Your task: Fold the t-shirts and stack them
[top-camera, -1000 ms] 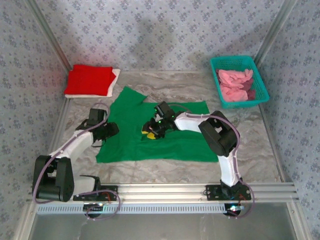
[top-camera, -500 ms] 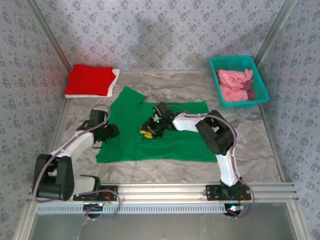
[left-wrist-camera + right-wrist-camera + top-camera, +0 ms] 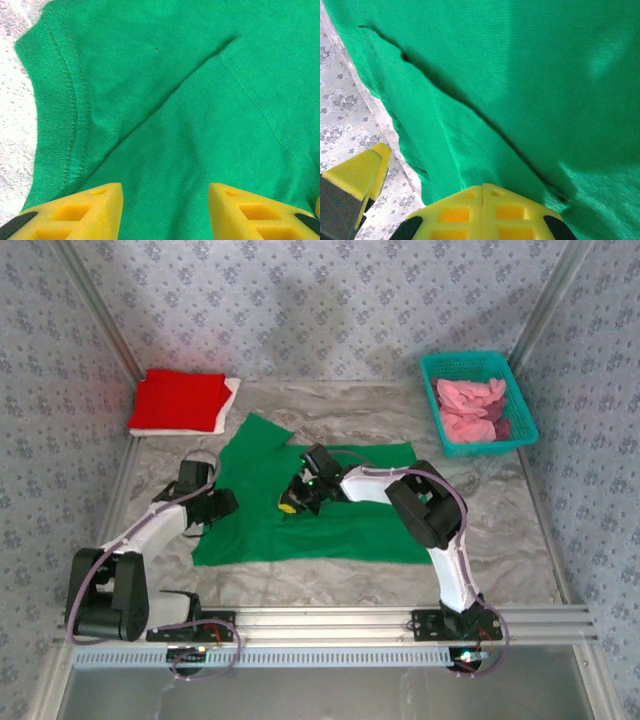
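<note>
Cloth of the green t-shirt [image 3: 310, 510] lay spread mid-worktop, hem toward the right. Left gripper [image 3: 165, 210] sat over its left edge near the collar, jaws apart, fingers cropped. Right gripper [image 3: 293, 502] on the shirt's middle; jaws shut on the cloth. Marbled worktop [image 3: 500, 520], patterned walls [image 3: 330, 300]

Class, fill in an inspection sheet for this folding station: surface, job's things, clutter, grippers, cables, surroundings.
Surface: marbled grey table.
Job's things: green t-shirt spread flat mid-table; red t-shirt folded on a white t-shirt, far left; pink t-shirts heaped in the teal basket.
Clutter: nothing seen.
Grippers: left gripper jaws open over the green shirt near its collar; right gripper on the shirt, jaws shut on a fold.
Cables: purple leads along both arms.
Surroundings: patterned fabric walls, aluminium frame.
</note>
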